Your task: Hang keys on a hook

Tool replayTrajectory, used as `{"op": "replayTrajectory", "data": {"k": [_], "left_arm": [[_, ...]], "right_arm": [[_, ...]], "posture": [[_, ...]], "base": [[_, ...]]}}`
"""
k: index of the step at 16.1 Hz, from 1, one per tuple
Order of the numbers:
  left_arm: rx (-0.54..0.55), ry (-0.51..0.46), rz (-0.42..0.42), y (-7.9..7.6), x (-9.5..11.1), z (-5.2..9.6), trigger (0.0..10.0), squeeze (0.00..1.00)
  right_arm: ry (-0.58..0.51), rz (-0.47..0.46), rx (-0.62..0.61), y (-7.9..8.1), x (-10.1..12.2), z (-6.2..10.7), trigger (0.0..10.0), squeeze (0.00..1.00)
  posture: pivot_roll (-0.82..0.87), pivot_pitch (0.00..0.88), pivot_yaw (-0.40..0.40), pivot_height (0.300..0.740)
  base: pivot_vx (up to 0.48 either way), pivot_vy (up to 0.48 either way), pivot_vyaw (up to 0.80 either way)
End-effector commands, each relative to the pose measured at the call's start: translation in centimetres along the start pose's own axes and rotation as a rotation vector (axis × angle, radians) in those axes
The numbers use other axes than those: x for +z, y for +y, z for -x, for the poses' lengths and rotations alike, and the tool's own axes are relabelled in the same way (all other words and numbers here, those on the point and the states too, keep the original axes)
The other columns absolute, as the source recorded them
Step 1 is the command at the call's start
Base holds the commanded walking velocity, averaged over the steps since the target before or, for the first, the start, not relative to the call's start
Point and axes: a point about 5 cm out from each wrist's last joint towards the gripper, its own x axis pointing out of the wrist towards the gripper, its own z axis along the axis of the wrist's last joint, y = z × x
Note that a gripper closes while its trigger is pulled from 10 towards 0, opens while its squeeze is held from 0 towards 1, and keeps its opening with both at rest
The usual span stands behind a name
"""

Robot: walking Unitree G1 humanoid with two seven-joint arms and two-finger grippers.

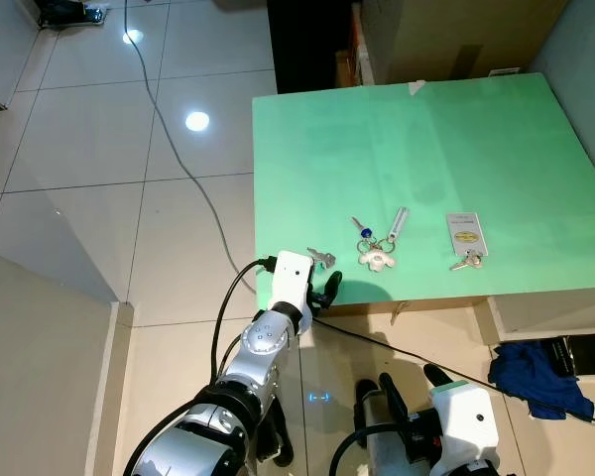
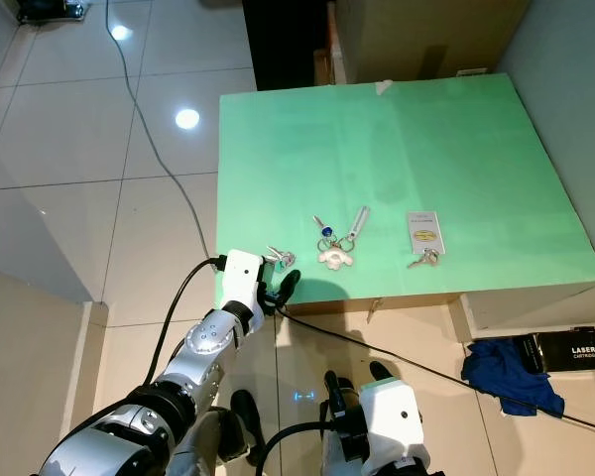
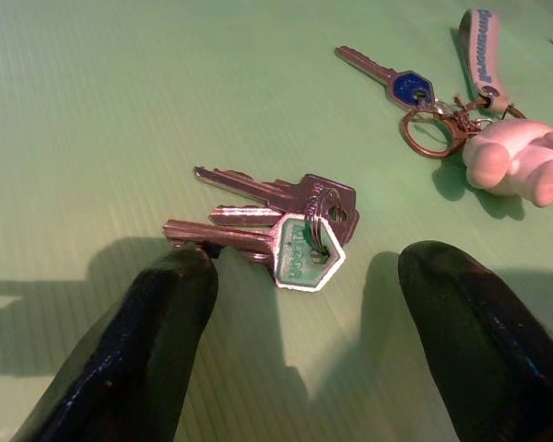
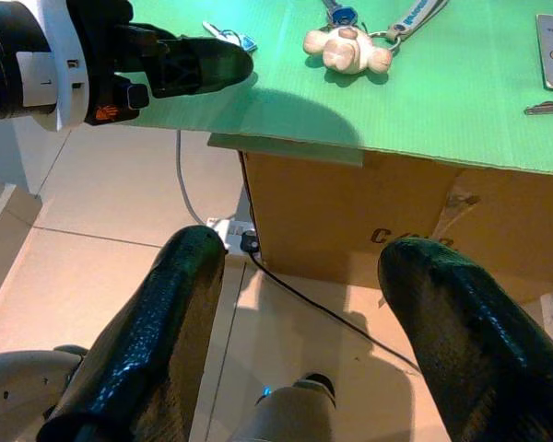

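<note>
A small bunch of silver keys (image 3: pixel 286 235), one with a teal head, lies near the front left corner of the green table (image 1: pixel 426 149). My left gripper (image 3: pixel 304 304) is open just in front of it, one black finger (image 3: pixel 157 322) touching a key tip and the other finger (image 3: pixel 470 341) to the right. From the head, the same bunch of keys (image 1: pixel 320 258) lies just beyond the left gripper (image 1: pixel 325 286). My right gripper (image 4: pixel 300 304) hangs open and empty in front of the table's front edge, over the floor.
Two more key sets lie on the table: one with a blue key, strap and white figure (image 1: pixel 377 248), one with a white tag (image 1: pixel 466 236). A black cable (image 1: pixel 178 149) crosses the tiled floor. A blue cloth (image 1: pixel 535 375) lies at the right, cardboard boxes (image 1: pixel 446 35) behind the table.
</note>
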Motion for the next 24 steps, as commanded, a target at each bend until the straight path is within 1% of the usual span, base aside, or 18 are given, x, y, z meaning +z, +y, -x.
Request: {"op": "replayTrajectory", "data": {"k": [1, 13, 14, 15, 16, 17, 19, 20, 21, 22, 23, 24], "left_arm": [[-0.165, -0.079, 0.076, -7.4, 3.6, -2.3, 10.0, 0.00], [-0.166, -0.081, 0.078, -7.4, 3.7, -2.4, 10.0, 0.00], [-0.167, -0.232, 0.036, -4.5, 8.2, -2.9, 10.0, 0.00], [-0.173, -0.305, 0.005, -2.9, 10.4, -2.6, 10.0, 0.00], [-0.170, -0.319, 0.001, -2.2, 10.8, -2.2, 10.0, 0.00], [-0.161, -0.343, -0.003, -1.2, 11.4, -1.7, 10.0, 0.00], [-0.158, -0.368, -0.009, -0.4, 12.2, -1.1, 10.0, 0.00], [-0.159, -0.367, -0.008, 0.2, 12.2, -0.7, 10.0, 0.00], [-0.118, -0.343, -0.021, 1.5, 11.1, -0.1, 10.0, 0.00], [-0.047, -0.315, -0.035, 3.0, 9.9, 0.3, 10.0, 0.00], [0.115, -0.235, 0.001, 6.1, 7.7, 1.0, 10.0, 0.00], [0.172, -0.198, 0.042, 7.3, 6.8, 1.4, 10.0, 0.00]], "right_arm": [[0.011, -0.005, -0.001, 0.1, 0.0, 0.4, 10.0, 0.00], [0.011, -0.005, -0.001, 0.1, -0.1, 0.4, 10.0, 0.00], [-0.013, -0.003, -0.019, -0.6, -0.4, -1.4, 10.0, 0.00], [-0.034, -0.001, -0.035, -1.1, -0.3, -2.5, 10.0, 0.00], [-0.048, 0.005, -0.044, -1.6, -0.1, -3.2, 10.0, 0.00], [-0.077, 0.007, -0.058, -2.2, 0.4, -4.3, 10.0, 0.00], [-0.120, 0.015, -0.078, -3.2, 1.2, -5.7, 10.0, 0.00], [-0.143, 0.012, -0.095, -3.8, 1.7, -6.6, 10.0, 0.00], [-0.166, 0.009, -0.113, -4.3, 2.1, -7.3, 10.0, 0.00], [-0.181, 0.009, -0.129, -4.7, 2.4, -7.8, 10.0, 0.00], [-0.193, 0.003, -0.163, -5.4, 2.7, -8.0, 10.0, 0.00], [-0.197, 0.001, -0.176, -5.7, 2.8, -8.0, 10.0, 0.00]], "posture": [[-0.40, 0.324, 0.108, 0.732], [-0.40, 0.324, 0.108, 0.732], [-0.33, 0.206, 0.165, 0.732], [-0.32, 0.184, 0.170, 0.732], [-0.30, 0.148, 0.176, 0.732], [-0.28, 0.087, 0.182, 0.732], [-0.26, 0.022, 0.185, 0.732], [-0.25, 0.000, 0.186, 0.732], [-0.25, 0.000, 0.187, 0.732], [-0.25, 0.000, 0.182, 0.732], [-0.26, 0.000, 0.171, 0.732], [-0.26, 0.000, 0.151, 0.732]], "base": [[0.000, 0.000, 0.00], [0.000, 0.000, 0.00], [0.000, 0.000, 0.00], [0.000, 0.000, 0.00], [0.000, 0.000, 0.00], [0.000, 0.000, 0.00], [0.000, 0.000, 0.00], [0.000, 0.000, 0.00], [0.000, 0.000, 0.00], [0.000, 0.000, 0.00], [0.000, 0.000, 0.00], [0.000, 0.000, 0.00]]}}
